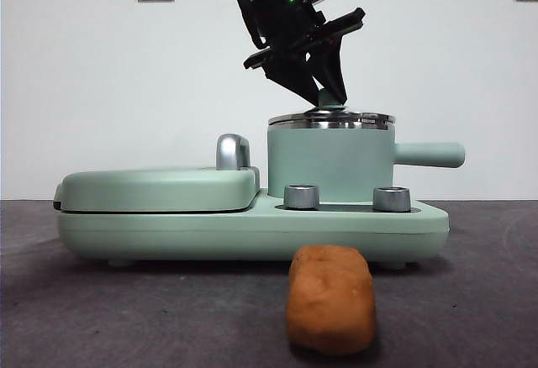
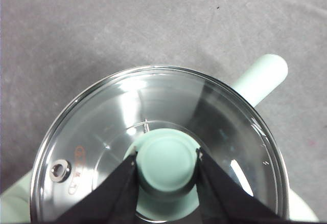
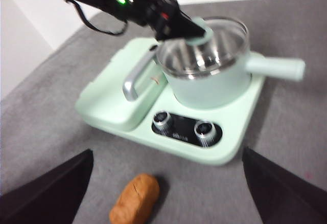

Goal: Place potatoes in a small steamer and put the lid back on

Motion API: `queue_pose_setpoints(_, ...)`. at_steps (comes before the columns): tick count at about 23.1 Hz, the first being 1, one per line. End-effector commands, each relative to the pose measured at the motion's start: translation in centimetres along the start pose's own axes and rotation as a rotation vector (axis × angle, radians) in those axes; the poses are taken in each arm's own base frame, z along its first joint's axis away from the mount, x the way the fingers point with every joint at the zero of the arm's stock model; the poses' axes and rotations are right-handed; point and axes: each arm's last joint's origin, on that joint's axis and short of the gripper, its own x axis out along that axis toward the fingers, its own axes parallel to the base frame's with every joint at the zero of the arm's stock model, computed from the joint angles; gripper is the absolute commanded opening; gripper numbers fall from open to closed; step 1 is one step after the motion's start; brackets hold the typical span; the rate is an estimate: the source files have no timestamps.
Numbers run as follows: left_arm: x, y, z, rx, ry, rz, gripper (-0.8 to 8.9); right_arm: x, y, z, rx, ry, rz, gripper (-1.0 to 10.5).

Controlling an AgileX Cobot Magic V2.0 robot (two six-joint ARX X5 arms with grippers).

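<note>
the left gripper (image 2: 167,163) reaches down over the small steamer (image 1: 330,164), its two black jaws pressed against opposite sides of the mint-green knob (image 2: 167,161) of the lid (image 2: 153,132), so the knob sits squarely between them. the lid lies flat on the steamer's silver rim, and through the glass the shiny inside of the pot shows. the steamer's straight side handle (image 1: 430,154) sticks out away from the grill plate (image 1: 160,188), which lies closed beside the pot on the same mint-green base (image 1: 252,229), with two silver dials (image 3: 184,125) on the front panel below the pot.

the potato (image 1: 331,298) lies on the grey table (image 1: 126,309) in front of the base, well apart from the left gripper and outside the pot. the right gripper (image 3: 166,193) hangs above the table near the potato, its jaws spread wide and holding nothing; the potato lies between them but lower, untouched.
</note>
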Motion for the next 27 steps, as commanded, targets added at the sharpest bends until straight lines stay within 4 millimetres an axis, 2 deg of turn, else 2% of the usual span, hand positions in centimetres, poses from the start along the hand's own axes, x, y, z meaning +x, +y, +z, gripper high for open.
queue_pose_setpoints(1, -2.8, -0.4, 2.4, -0.006, -0.115, -0.003, 0.1, 0.4, -0.3, 0.3, 0.037, 0.047, -0.017, 4.7)
queue_pose_setpoints(4, -5.6, 0.0, 3.0, 0.003, -0.151, 0.014, 0.1, 1.3, -0.6, 0.5, 0.095, 0.109, -0.01, 4.7)
queue_pose_setpoints(8, -9.3, 1.7, 3.0, -0.008, -0.135, 0.057, 0.1, 3.1, -0.4, 1.5, 0.168, 0.2, 0.039, 4.6)
queue_pose_setpoints(11, -12.5, 3.6, 2.9, -0.04, -0.154, 0.105, 0.1, 5.3, 0.1, 1.9, 0.179, 0.297, 0.03, 4.6)
queue_pose_setpoints(15, -16.0, 5.9, 2.8, -0.077, -0.204, 0.175, 0.1, 9.1, 1.7, 1.0, 0.14, 0.463, -0.007, 4.6)
queue_pose_setpoints(20, -17.8, 8.0, 2.4, -0.112, -0.216, 0.23, 0.1, 12.8, 3.9, -0.7, 0.074, 0.607, -0.049, 4.6)
queue_pose_setpoints(27, -18.8, 10.7, 1.3, -0.167, -0.189, 0.289, 0.1, 17.7, 6.5, -3.8, 0.025, 0.764, -0.063, 4.6)
